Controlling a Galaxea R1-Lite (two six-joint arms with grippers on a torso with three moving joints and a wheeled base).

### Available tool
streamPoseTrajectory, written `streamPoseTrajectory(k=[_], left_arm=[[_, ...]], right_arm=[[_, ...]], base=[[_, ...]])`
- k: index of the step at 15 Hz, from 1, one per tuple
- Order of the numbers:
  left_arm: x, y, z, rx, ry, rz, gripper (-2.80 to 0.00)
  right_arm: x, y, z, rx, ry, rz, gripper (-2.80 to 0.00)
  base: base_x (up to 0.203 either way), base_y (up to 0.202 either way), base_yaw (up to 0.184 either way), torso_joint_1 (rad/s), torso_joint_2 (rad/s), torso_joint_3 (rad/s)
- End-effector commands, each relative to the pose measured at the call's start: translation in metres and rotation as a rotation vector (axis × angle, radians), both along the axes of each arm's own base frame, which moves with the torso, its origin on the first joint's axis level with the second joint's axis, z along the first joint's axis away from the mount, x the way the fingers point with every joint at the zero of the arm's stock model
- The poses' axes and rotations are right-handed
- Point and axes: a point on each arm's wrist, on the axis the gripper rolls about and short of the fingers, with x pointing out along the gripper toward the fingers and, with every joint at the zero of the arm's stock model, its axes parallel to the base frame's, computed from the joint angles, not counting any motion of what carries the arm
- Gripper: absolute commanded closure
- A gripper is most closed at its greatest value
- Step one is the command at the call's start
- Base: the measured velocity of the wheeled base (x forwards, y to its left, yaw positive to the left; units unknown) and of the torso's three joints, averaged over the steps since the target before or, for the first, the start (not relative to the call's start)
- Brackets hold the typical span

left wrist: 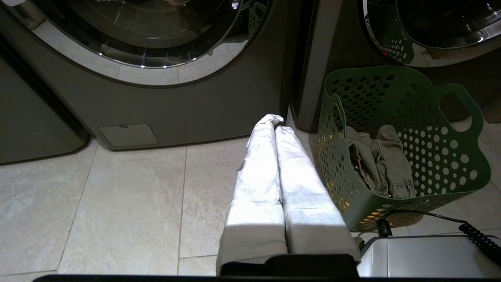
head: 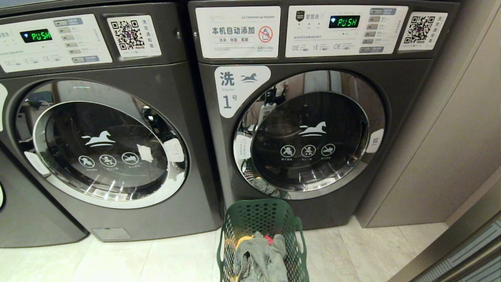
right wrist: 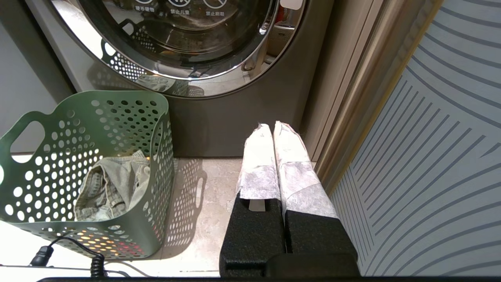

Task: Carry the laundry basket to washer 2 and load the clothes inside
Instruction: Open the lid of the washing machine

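Note:
The dark green perforated laundry basket (head: 260, 219) stands on the tile floor just in front of the washer labelled 1. The clothes (head: 261, 254) lie inside it, grey denim on top with yellow and red cloth beneath. Neither arm shows in the head view. My left gripper (left wrist: 276, 122) is shut and empty, low over the floor beside the laundry basket (left wrist: 450, 164) and the clothes (left wrist: 385, 164). On the other side of the laundry basket (right wrist: 129, 129) and the clothes (right wrist: 109, 188), my right gripper (right wrist: 273, 127) is also shut and empty. Washer 2 is most likely the one to the left of washer 1; no label with a 2 shows.
The washer labelled 1 (head: 313, 133) has its round door closed. A second grey washer (head: 101, 141) stands to its left, also closed, with no number readable. A beige wall panel (head: 450, 137) closes off the right side. A coiled black cable (left wrist: 477, 239) lies near the basket.

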Motion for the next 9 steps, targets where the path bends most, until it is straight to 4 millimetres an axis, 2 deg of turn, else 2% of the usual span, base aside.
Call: streamPoseTrajectory(k=[1, 7, 8, 9], left_arm=[[0.000, 0.000, 0.000, 0.000, 0.003, -0.001, 0.00], [0.000, 0.000, 0.001, 0.011, -0.002, -0.011, 0.00], [-0.002, 0.000, 0.007, 0.008, -0.031, -0.015, 0.00], [-0.007, -0.001, 0.023, 0.007, -0.084, -0.034, 0.00]], right_arm=[[0.000, 0.000, 0.000, 0.000, 0.001, 0.001, 0.00], [0.000, 0.000, 0.000, -0.002, 0.001, 0.001, 0.00], [0.000, 0.000, 0.000, -0.002, 0.001, 0.001, 0.00], [0.000, 0.000, 0.000, -0.002, 0.001, 0.001, 0.00]], base=[[0.000, 0.000, 0.000, 0.000, 0.00, 0.000], [0.000, 0.000, 0.000, 0.000, 0.00, 0.000], [0.000, 0.000, 0.000, 0.000, 0.00, 0.000], [0.000, 0.000, 0.000, 0.000, 0.00, 0.000]])
